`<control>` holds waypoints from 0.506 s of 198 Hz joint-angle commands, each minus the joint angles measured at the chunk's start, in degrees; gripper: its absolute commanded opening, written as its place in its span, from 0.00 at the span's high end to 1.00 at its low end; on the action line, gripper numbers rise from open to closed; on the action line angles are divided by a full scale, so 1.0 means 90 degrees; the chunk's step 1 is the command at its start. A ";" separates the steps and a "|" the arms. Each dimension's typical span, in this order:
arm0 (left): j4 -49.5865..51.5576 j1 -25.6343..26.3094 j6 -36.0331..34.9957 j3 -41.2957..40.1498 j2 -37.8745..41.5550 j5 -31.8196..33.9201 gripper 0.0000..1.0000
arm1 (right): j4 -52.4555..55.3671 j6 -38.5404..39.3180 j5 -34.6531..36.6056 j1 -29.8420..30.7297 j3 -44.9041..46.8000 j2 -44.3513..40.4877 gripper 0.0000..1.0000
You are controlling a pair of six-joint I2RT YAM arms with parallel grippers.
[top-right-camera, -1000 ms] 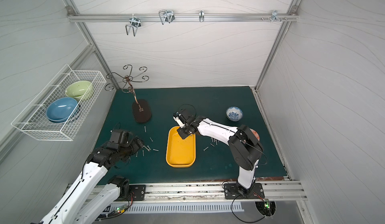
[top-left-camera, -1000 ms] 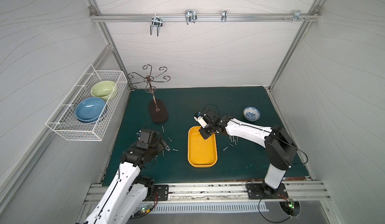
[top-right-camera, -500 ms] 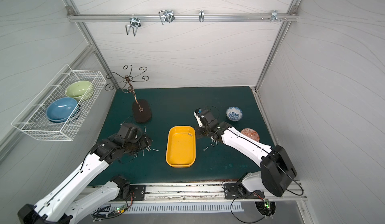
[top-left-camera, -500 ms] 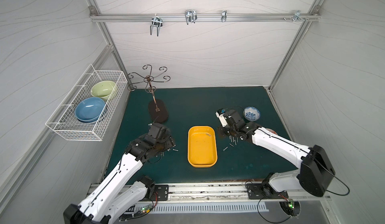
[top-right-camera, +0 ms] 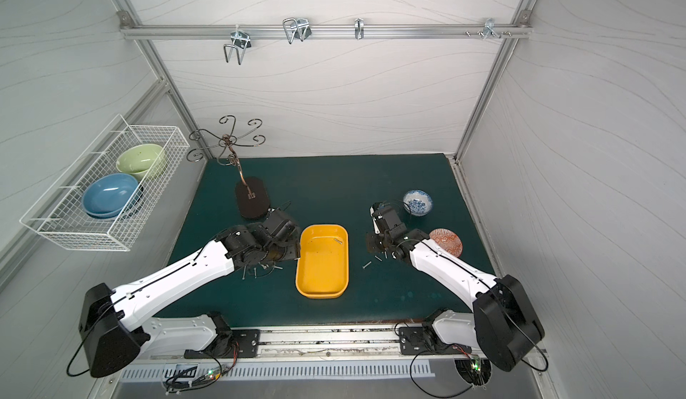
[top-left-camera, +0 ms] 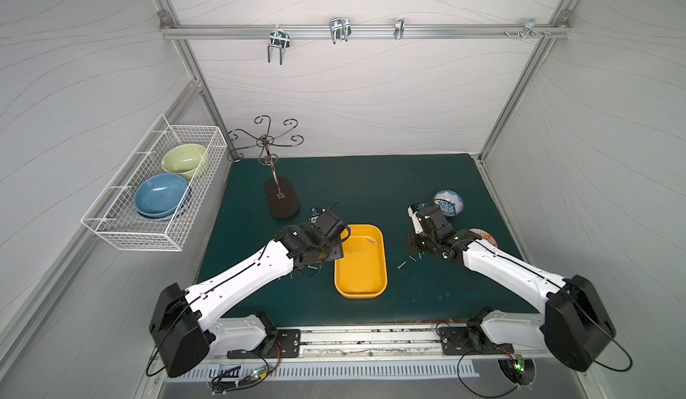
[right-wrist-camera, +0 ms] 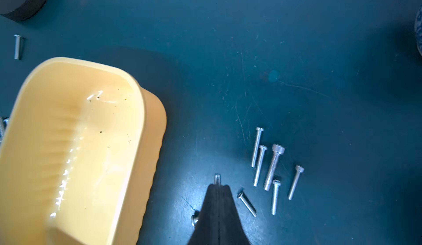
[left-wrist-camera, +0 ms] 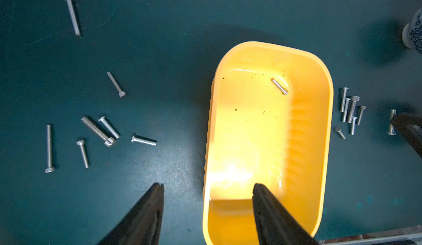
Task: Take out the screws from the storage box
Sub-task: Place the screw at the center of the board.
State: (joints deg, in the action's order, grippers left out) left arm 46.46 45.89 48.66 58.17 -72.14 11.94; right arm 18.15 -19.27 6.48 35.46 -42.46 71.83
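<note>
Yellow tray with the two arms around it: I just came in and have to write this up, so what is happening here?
The robot is emptying screws out of the yellow tray onto the green mat. They lie on both sides of the tray; a last screw sits inside. The right hand is shut on another screw beside its pile. The left hand hangs open over the tray's rim.

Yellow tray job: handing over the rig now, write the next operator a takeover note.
Left gripper: open, empty, one finger over the shallow yellow plastic tray, one over the dark green mat.
Right gripper: shut on a small silver metal screw beside the pile of screws right of the tray.
Done: other screws lie on the mat, both sides.
Left: one screw in the tray; set down the held one.
</note>
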 commanded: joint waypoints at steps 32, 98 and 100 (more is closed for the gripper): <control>-0.0332 0.0387 0.0022 0.0714 -0.0908 0.0093 0.35 | -0.0249 -0.0426 0.0412 -0.0084 0.0153 0.0255 1.00; -0.0766 0.0409 0.0454 0.0968 -0.1791 -0.0238 0.35 | -0.0396 -0.0646 0.0474 -0.0122 0.0174 0.0773 1.00; -0.0772 0.0409 0.0472 0.0983 -0.1821 -0.0242 0.35 | -0.0406 -0.0651 0.0484 -0.0137 0.0183 0.0784 1.00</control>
State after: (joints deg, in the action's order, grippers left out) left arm 42.17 49.30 50.41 63.40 -85.93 10.66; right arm 16.05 -23.77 9.74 34.68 -41.25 77.60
